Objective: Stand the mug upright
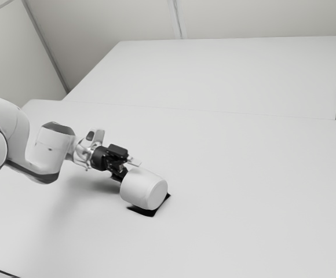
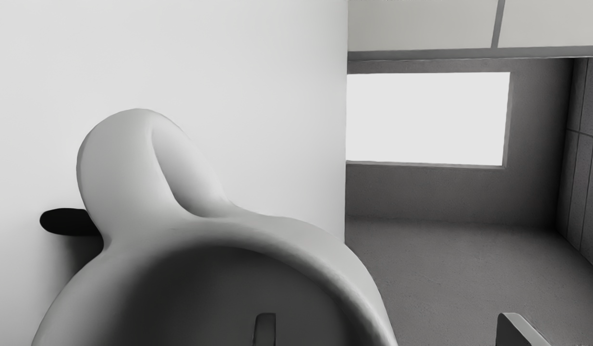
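Lying on its side, the mug (image 1: 143, 188) looks stiff, fairly light and perhaps slick, best pinched by the rim (image 2: 361, 293) that the spread pincer (image 2: 388, 324) straddles.

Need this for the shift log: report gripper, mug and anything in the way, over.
Gripper open, fingers apart, one each side of the rim. Mug on its side, mouth toward gripper. Handle sticking out, possible snag.

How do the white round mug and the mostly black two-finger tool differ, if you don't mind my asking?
Colour: the mug is white, the tool mostly black. Shape: the mug has a looped handle, the tool two fingers. Pose: the mug is tipped sideways, the tool open at the mug's mouth.
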`<action>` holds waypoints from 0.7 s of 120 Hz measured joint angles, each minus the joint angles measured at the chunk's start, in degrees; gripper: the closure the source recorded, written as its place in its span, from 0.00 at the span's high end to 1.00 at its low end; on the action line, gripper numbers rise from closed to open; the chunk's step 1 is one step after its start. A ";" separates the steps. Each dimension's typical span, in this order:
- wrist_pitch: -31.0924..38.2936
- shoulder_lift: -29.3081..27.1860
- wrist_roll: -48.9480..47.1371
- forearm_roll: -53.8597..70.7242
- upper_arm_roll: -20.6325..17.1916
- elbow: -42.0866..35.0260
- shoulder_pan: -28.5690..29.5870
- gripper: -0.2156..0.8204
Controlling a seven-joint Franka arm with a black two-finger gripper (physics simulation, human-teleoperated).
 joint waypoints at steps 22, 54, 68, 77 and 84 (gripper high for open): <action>0.01 -0.20 3.05 -0.86 -0.03 -0.73 0.02 0.21; -0.53 -4.77 5.45 -0.74 -0.21 1.23 0.04 0.07; 1.20 -9.12 5.03 7.93 -1.99 9.15 0.11 0.05; 4.58 -10.85 4.21 19.40 -4.85 12.67 0.04 0.04; 7.76 -11.62 2.92 28.62 -7.36 14.86 -0.09 0.04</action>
